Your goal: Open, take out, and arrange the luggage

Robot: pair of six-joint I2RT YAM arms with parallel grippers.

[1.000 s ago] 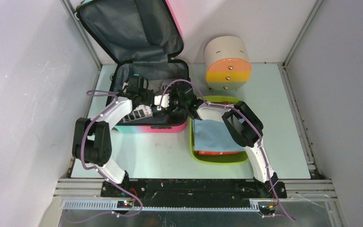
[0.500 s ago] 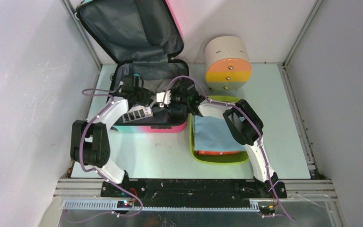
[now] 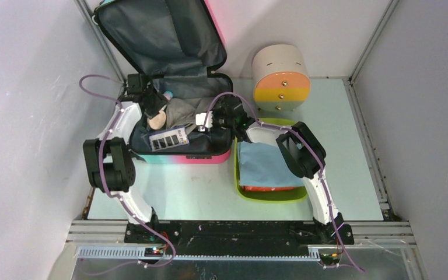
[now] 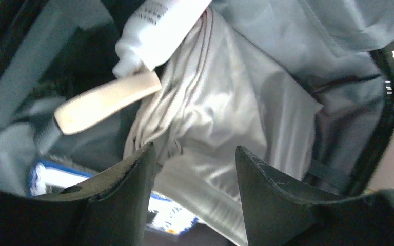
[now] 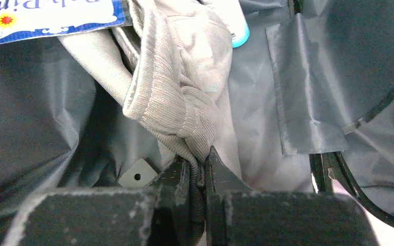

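Note:
The luggage [image 3: 186,157] lies open at the back left, its lid leaning on the wall. Inside are a grey ribbed garment [image 3: 184,111], a wooden-handled brush [image 3: 157,120], a white tube [image 3: 166,93] and a blue-and-white packet [image 3: 169,139]. My right gripper [image 3: 207,119] is in the case, shut on a fold of the garment [image 5: 179,97]; the right wrist view shows the cloth pinched at the gripper [image 5: 201,164]. My left gripper [image 3: 151,107] hovers open over the case's left side. In the left wrist view the gripper [image 4: 195,148] holds nothing, with the garment [image 4: 220,118] and brush [image 4: 105,101] below.
A lime-green tray [image 3: 268,197] right of the case holds a folded blue cloth [image 3: 262,163] over something red. A beige cylinder [image 3: 280,76] with an orange-yellow face stands at the back. Enclosure walls close in left, right and behind.
My left gripper opened and drew back to the left rear of the case, uncovering the brush and packet. My right gripper closed on the grey garment.

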